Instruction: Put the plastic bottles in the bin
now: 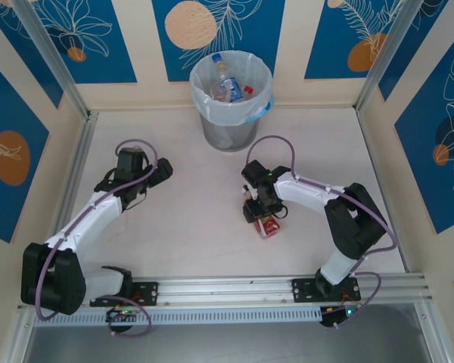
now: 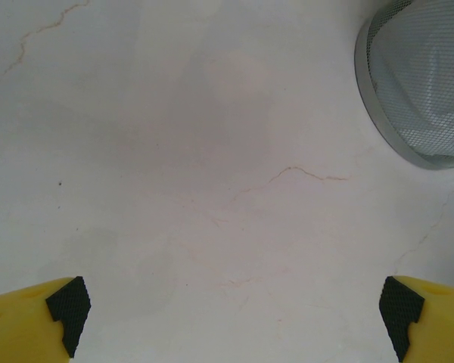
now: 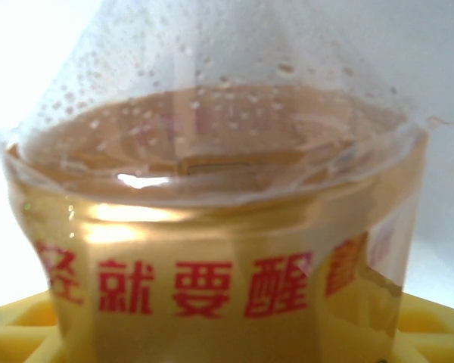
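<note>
On the table (image 1: pixel 197 227), right of centre, an amber bottle (image 1: pixel 269 226) sits under the right gripper (image 1: pixel 259 210), nestled between its yellow fingers (image 3: pixel 439 325). Clamped or not? Clamped. Left gripper (image 2: pixel 231 321) hovers near the bin (image 1: pixel 231 132), fingers wide apart.

Lined mesh bin (image 1: pixel 228 134) at far centre of surface (image 1: pixel 189 227), bottles (image 1: pixel 228 85) inside, right tool (image 1: pixel 259 214) over red-labelled bottle (image 1: pixel 269 227), left tool (image 1: pixel 163 171) well apart.
</note>
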{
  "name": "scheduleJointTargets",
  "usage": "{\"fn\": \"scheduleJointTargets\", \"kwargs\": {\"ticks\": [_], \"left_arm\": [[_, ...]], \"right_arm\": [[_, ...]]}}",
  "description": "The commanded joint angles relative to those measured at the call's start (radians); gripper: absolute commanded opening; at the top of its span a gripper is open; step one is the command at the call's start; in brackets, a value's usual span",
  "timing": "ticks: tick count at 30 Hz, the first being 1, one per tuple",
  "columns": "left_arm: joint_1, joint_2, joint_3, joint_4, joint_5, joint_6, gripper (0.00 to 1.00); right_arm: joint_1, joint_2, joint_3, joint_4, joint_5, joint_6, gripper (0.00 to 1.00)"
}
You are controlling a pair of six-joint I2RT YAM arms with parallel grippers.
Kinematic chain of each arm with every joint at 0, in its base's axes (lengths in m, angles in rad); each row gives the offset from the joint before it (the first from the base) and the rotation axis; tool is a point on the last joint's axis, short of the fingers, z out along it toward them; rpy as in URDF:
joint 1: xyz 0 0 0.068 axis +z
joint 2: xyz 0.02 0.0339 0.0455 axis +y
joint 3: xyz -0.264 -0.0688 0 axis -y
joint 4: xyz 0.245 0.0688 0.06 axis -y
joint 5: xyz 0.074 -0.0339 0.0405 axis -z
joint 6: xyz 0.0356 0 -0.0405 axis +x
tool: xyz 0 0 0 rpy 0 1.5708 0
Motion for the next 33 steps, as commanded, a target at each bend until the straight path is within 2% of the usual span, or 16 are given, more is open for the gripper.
{"fn": "scheduleJointTargets", "kwargs": {"ticks": [1, 15, 21, 25, 29, 33], "left_arm": [[0.011, 0.011, 0.028, -0.02, -0.019, 0.015, 0.99], [0.012, 0.03, 0.031, -0.013, -0.018, 0.01, 0.99], [0.013, 0.036, 0.029, -0.009, -0.022, 0.011, 1.0], [0.013, 0.04, 0.034, -0.007, -0.016, 0.01, 1.0], [0.013, 0.034, 0.034, -0.01, -0.02, 0.011, 0.99], [0.013, 0.021, 0.035, -0.023, -0.027, 0.016, 0.99]], "right_arm": [[-0.017, -0.074, -0.022, 0.048, 0.0, 0.02, 0.55], [-0.25, -0.323, -0.102, 0.293, -0.289, 0.06, 0.46], [-0.326, -0.412, -0.131, 0.522, -0.448, 0.105, 0.46], [-0.361, -0.404, -0.077, 0.672, -0.53, 0.132, 0.46], [-0.381, -0.364, 0.014, 0.797, -0.547, 0.141, 0.46], [-0.401, -0.277, 0.169, 0.826, -0.543, 0.145, 0.46]]}}
